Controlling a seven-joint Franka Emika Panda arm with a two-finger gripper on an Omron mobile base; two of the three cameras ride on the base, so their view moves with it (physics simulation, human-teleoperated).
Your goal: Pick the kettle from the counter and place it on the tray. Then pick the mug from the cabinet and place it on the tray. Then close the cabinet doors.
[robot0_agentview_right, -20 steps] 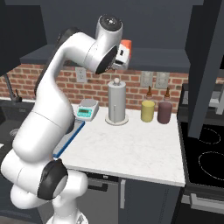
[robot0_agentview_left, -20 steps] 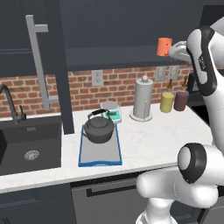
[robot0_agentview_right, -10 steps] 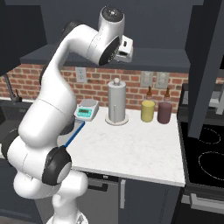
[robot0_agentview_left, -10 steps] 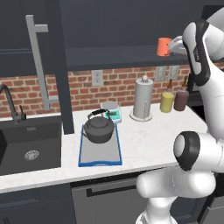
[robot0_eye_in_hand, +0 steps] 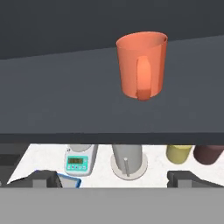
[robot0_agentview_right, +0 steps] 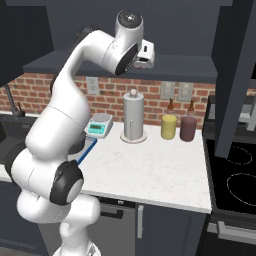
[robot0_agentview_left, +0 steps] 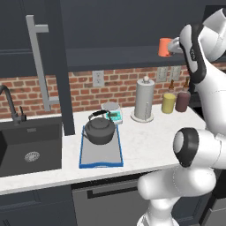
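We see the kettle (robot0_agentview_left: 100, 129) sitting on the tray (robot0_agentview_left: 101, 155) on the counter (robot0_agentview_left: 145, 145). The mug (robot0_eye_in_hand: 141, 64) stands upright on the cabinet (robot0_eye_in_hand: 65, 96) shelf, gripper (robot0_eye_in_hand: 113, 178) spread wide facing it, holding nothing.

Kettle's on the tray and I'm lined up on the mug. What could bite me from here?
The mug stands on the cabinet shelf with its handle facing the open gripper; closing on the handle could twist or topple it. The kettle fills the far end of the tray, so set down at the bare near end.
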